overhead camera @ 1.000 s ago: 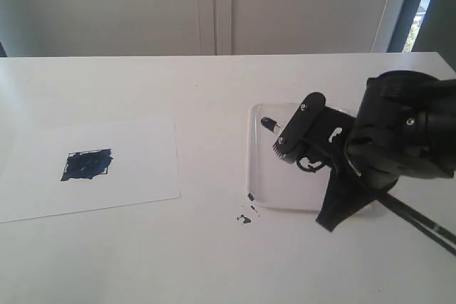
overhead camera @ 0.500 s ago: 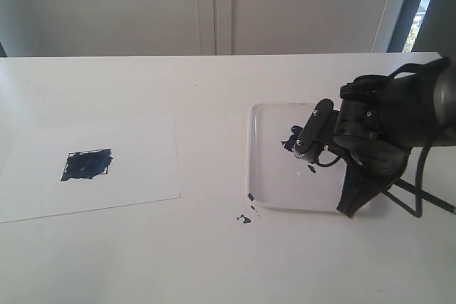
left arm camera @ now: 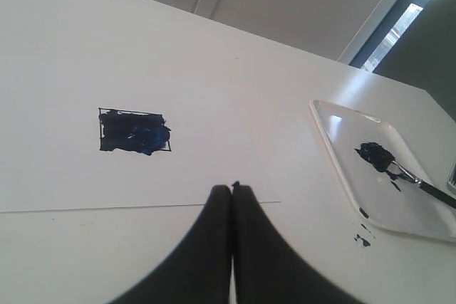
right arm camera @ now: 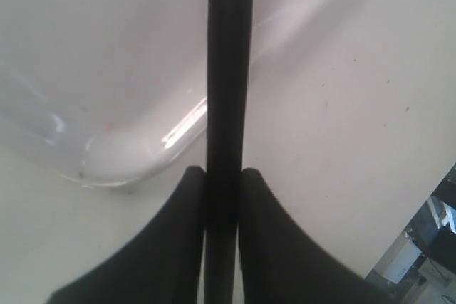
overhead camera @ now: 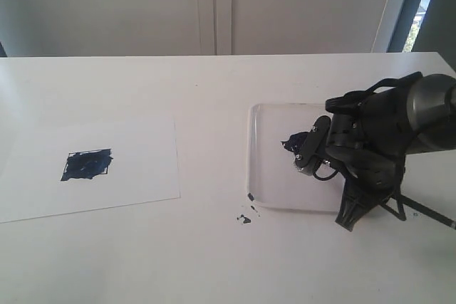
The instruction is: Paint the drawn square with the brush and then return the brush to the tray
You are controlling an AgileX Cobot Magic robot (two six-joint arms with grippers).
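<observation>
White table (overhead camera: 214, 261) fills most of the exterior view. The white paper sheet (overhead camera: 135, 154) lies at left-ctr. The tray (overhead camera: 251, 154) sits right of ctr, well apart from the sheet. The black right arm (overhead camera: 385, 133) covers the tray's right part.

Right gripper (right arm camera: 222, 176): fingers clamped on the brush (right arm camera: 229, 69), gripping its black handle near the tray's rounded corner. In the exterior view the handle sticks out toward the lower right, past the tray edge. In the left wrist view the bristle end lies in the tray, tip touching the paint blob (left arm camera: 374, 153), w/ the silver ferrule just beside it.

Left gripper (left arm camera: 232, 190): fingers pressed together, nothing between, near the sheet's edge.

The drawn square (overhead camera: 86, 164) is near the sheet's middle, filled w/ patchy dark paint. Small paint drips (overhead camera: 244, 218) mark the table just off the tray's lower-left corner.
</observation>
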